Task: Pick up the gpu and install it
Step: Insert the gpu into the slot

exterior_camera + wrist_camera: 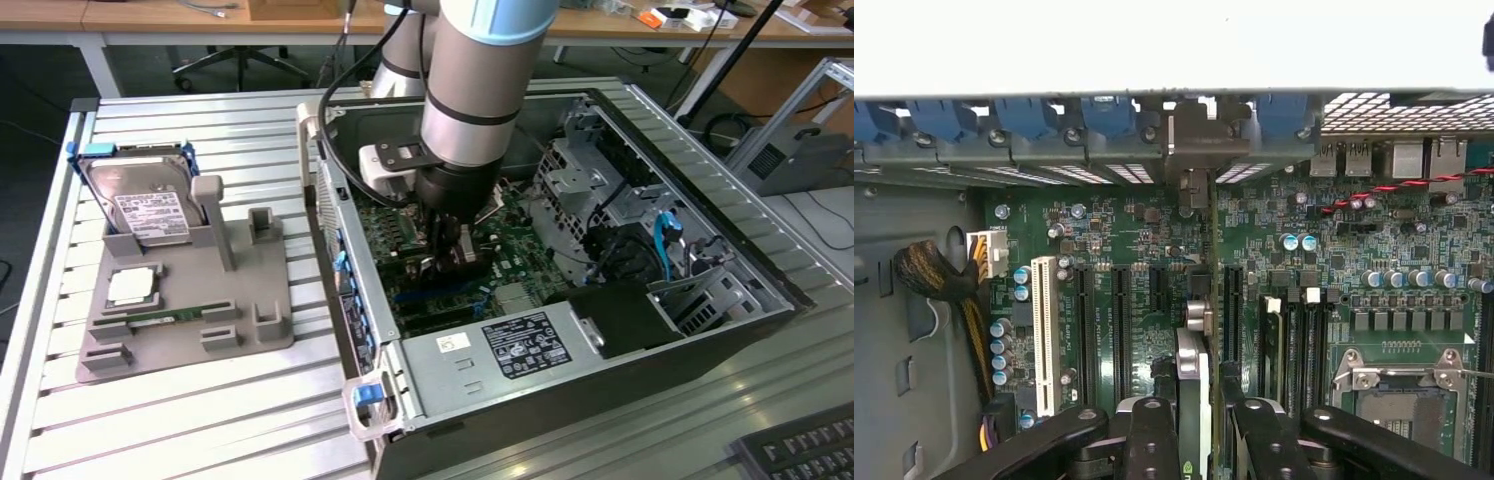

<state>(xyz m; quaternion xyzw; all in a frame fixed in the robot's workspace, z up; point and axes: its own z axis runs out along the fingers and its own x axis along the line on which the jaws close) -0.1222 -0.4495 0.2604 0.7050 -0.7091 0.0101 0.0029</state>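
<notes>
My gripper [451, 252] reaches down into the open computer case [400, 365] over the green motherboard [518, 215]. It is shut on the gpu [1192, 372], a thin card seen edge-on between the two black fingers [1152, 432]. In the wrist view the card stands upright over the motherboard [1124, 225], between two black expansion slots [1232, 310]. Its silver end bracket [1194, 150] lies against the case's rear slot openings. In the exterior view the arm hides most of the gpu [462, 266]. I cannot tell whether the card's edge touches a slot.
At the exterior view's left, a grey holder [254, 300] carries a silver hard drive [147, 212], a processor chip [130, 287] and a RAM stick [167, 318]. Inside the case are the power supply [521, 345], a drive cage [587, 170], a white slot [1041, 335], a processor socket [1399, 375] and a cable bundle [929, 275].
</notes>
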